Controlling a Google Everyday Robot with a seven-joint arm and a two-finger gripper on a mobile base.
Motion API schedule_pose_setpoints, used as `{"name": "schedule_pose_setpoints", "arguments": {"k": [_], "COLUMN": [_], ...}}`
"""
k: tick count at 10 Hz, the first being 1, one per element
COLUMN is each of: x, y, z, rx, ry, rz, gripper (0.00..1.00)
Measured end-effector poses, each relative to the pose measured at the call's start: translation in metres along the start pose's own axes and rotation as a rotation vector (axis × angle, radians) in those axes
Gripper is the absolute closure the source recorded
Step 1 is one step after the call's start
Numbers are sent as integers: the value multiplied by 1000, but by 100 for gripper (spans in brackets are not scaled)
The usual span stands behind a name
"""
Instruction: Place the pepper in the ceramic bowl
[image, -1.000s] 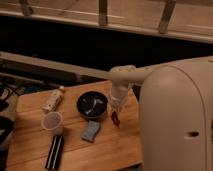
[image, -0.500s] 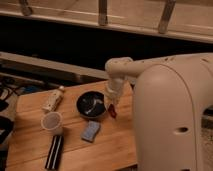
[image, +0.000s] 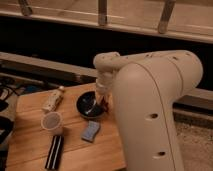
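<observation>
The round glossy black ceramic bowl (image: 86, 106) sits on the wooden table (image: 30, 145), in the middle. My gripper (image: 103, 96) hangs from the pale arm over the bowl's right rim. It is shut on the small dark-red pepper (image: 105, 103), which dangles just below it over the bowl's right edge. The arm's large housing hides the table's right side.
A small pale cup (image: 51, 121) stands left of the bowl's front. A blue-grey sponge (image: 90, 131) lies in front of the bowl. A black flat object (image: 54, 151) lies at the front left. A pale bottle (image: 52, 100) lies at the back left.
My gripper has carried the pepper left and back, from beside the sponge to over the bowl's right rim.
</observation>
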Motion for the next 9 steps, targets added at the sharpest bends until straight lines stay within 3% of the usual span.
{"name": "schedule_pose_setpoints", "arguments": {"k": [3, 4, 9], "x": [-2, -7, -2], "y": [5, 10, 8], "z": [7, 7, 11], "rx": [0, -1, -7], "ry": [7, 6, 15], "rz": [-13, -19, -20], "gripper": [99, 94, 46]}}
